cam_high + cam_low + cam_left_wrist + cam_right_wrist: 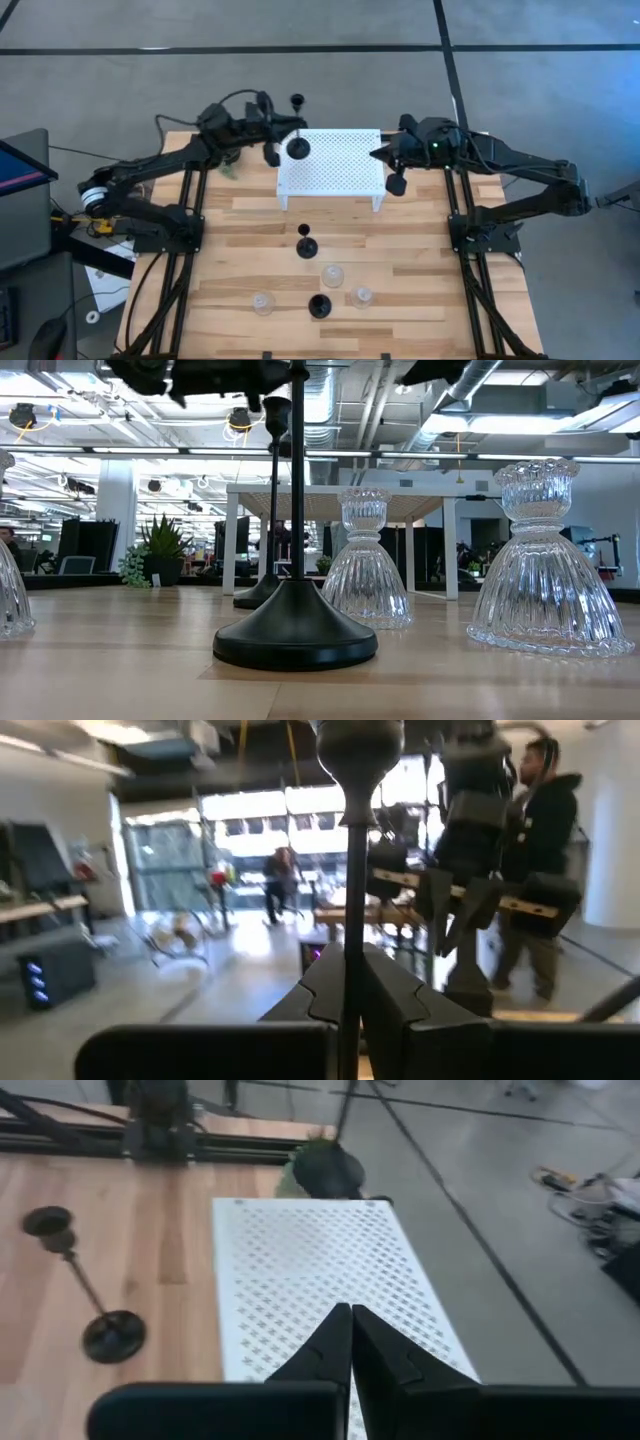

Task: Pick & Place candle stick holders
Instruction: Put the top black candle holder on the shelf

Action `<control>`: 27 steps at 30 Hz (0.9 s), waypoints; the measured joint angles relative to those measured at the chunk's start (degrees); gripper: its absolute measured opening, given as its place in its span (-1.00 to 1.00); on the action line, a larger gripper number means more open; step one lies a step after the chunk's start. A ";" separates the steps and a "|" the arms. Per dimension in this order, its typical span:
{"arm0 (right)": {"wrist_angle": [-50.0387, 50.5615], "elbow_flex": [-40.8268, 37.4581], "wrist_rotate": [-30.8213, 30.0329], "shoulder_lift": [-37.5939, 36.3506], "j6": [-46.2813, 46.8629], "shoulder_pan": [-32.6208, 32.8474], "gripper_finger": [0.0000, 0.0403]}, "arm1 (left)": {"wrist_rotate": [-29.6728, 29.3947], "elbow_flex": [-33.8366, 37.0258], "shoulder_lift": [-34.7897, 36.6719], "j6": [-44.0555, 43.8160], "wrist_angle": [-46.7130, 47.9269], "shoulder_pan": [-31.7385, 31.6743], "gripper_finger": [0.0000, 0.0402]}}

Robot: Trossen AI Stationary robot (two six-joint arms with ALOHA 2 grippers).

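From your rack, two stemmed holders stand on the table toward 6 o'clock; three glass holders sit around them, a third stemmed holder over its 9 o'clock edge

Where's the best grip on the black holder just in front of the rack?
Grip the thin stem of the black holder near mid-height, probably coming level from the rack side. It stands upright; its disc base lies flat and wide, the cup is small. A glass holder stands close on the side away from the rack. The left gripper holds another black holder by the stem.
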State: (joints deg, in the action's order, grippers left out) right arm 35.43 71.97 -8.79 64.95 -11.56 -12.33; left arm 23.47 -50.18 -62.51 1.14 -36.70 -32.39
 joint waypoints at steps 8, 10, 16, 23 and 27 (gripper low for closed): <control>-7.61 -14.67 -1.95 -9.31 1.99 -2.16 -1.00 | -0.01 7.75 3.38 -3.33 -9.97 -3.91 -0.93; -10.00 -18.75 -2.08 -12.40 3.15 -3.33 -1.00 | -0.02 8.04 2.54 -3.52 -10.07 -4.59 -0.93; -15.11 -28.72 -2.07 -21.28 6.07 -5.93 -1.00 | 0.57 8.10 -0.78 -3.47 -12.71 -4.66 -0.93; -15.88 -34.87 -2.55 -25.47 8.32 -5.78 -1.00 | 0.58 8.10 -3.43 -3.39 -14.73 -5.07 -0.93; -17.97 -37.46 -3.99 -26.10 8.64 -5.72 -1.00 | 0.54 8.10 -5.75 -3.57 -16.80 -5.15 -0.93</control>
State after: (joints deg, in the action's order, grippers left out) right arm 17.46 34.51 -12.77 38.85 -2.92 -18.04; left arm 24.01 -42.09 -68.26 -2.44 -53.50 -37.54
